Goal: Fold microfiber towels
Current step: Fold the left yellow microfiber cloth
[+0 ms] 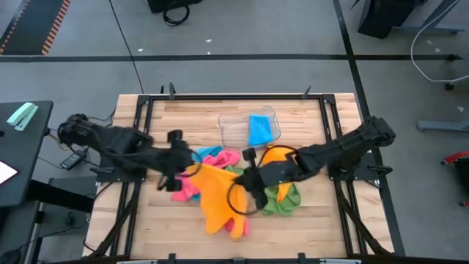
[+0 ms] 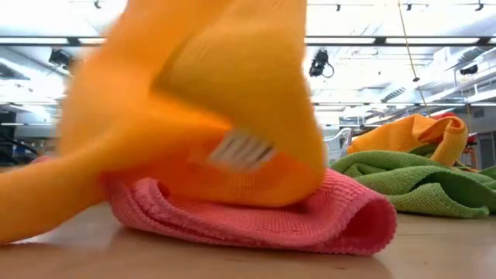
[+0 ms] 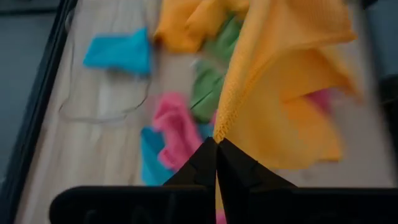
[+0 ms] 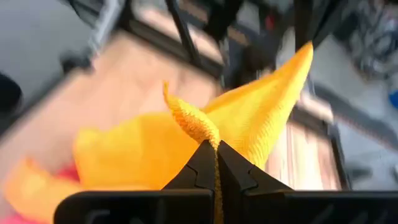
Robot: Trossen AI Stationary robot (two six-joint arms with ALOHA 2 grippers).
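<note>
You've got both arms over the table's middle, each pinching the same orange towel (image 1: 216, 194). Left gripper (image 1: 178, 178) is clamped tight on one edge of it; in the left wrist view the fingers (image 3: 205, 163) meet w/ the cloth's hem between them. Right gripper (image 1: 253, 182) is likewise closed on another corner; see the right wrist view, where a pointed orange tip sticks up from the pinched fingers (image 4: 227, 165).

The towel hangs between the 2 grippers and drapes down toward the table's (image 1: 315, 220) near edge, over a pink towel (image 2: 256, 217). Blue towel (image 1: 209, 153) peeks out beside pink. Green towel (image 1: 282, 198) and a 2nd orange one (image 1: 275, 155) lie under the right arm. Another blue towel (image 1: 260, 129) sits in the clear plastic tray (image 1: 233, 132) farther back.
</note>
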